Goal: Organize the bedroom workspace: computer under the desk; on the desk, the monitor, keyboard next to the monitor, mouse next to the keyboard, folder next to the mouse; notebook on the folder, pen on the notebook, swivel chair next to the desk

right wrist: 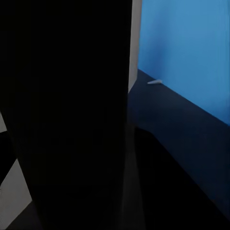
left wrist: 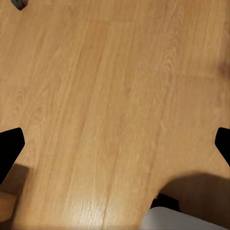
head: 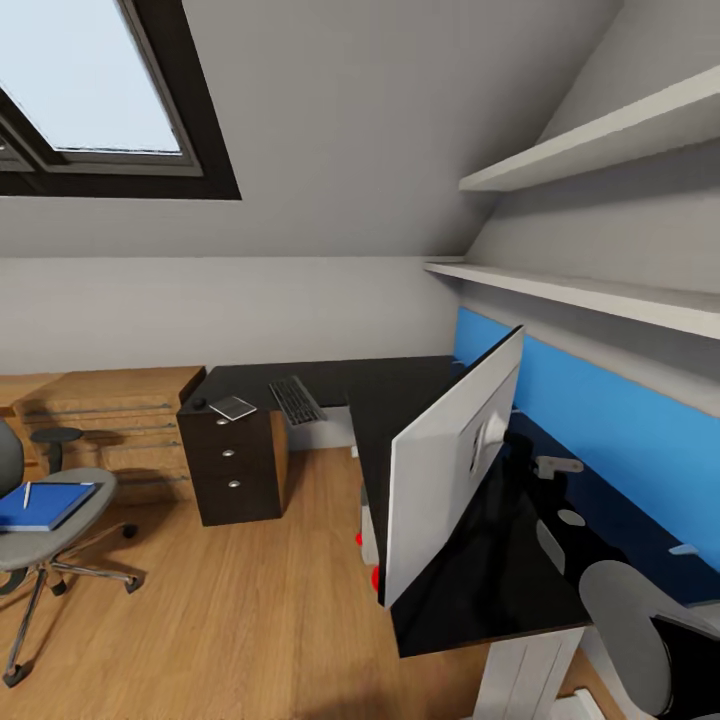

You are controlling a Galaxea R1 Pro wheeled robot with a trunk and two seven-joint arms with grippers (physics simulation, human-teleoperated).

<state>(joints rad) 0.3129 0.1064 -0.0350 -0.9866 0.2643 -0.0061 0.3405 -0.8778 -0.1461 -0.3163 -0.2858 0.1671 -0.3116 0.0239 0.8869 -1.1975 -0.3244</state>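
So the monitor [head: 455,470] is standing on the near wing of the desk [head: 390,400], close to that wing's front edge, grey back facing the blue wall panel and screen turned toward the room. That doesn't look settled to me. Over on the far wing, the keyboard [head: 297,399] lies near the inner corner, the notebook [head: 233,407] sits above the drawer unit [head: 230,465], and the mouse [head: 199,403] is right at that end edge. The folder [head: 45,505] is on the seat of the swivel chair [head: 40,540], well away from the desk, with the pen [head: 26,494] lying on top of it. In the right wrist view a big dark slab takes up most of the frame, probably the monitor up close, so my guess is that the right arm is working on it, but I can't tell whether that gripper is closed on anything. The left gripper [left wrist: 120,143] hangs over bare wood floor [left wrist: 105,96], fingers spread wide, holding nothing. If the monitor is the job in hand, I'd turn it slowly, keep its base flat on the desk, and stay off that front edge.
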